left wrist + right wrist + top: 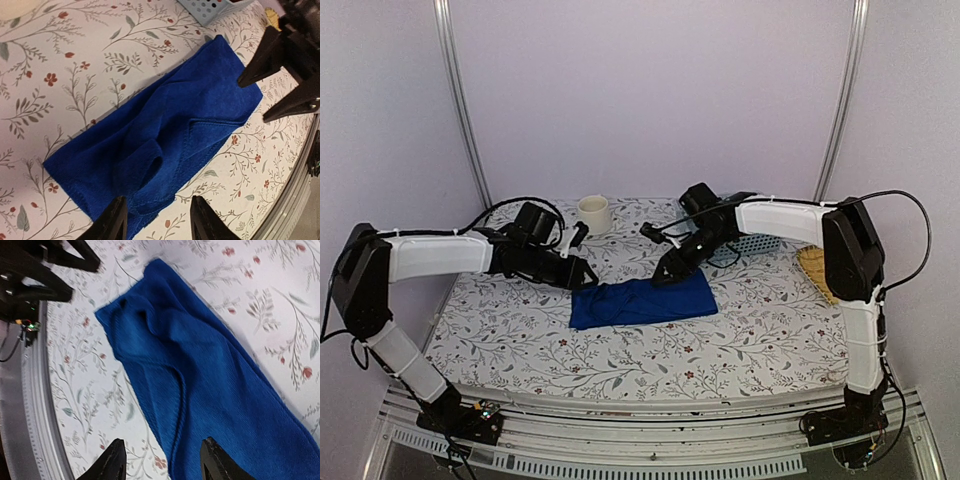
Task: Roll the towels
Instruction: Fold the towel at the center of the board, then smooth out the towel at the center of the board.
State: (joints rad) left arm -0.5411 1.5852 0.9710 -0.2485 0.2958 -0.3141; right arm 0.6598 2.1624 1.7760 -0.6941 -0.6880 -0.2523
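- Cloth of this kind is judged soft, light and limp: the blue towel (650, 303) is expected to sag and bunch wherever it is lifted, and breakage is not a concern.
- The towel is laid in the middle of the top view as a long strip folded over itself, with a raised wrinkle near its left end.
- Hold is best taken at a short end, along the hemmed edge, so that the strip can be turned onto itself evenly.
- The left gripper (586, 273) is held at the towel's upper left corner, jaws apart and empty.
- The right gripper (665, 275) is held at the towel's upper edge, likewise spread with nothing between.
- The floral table cover (520, 330) is seen flat and matte; some friction is judged likely.
- A white cup (594, 213) and a perforated basket (760, 243) are set higher in the frame, apart from the towel; pale walls are seen behind.
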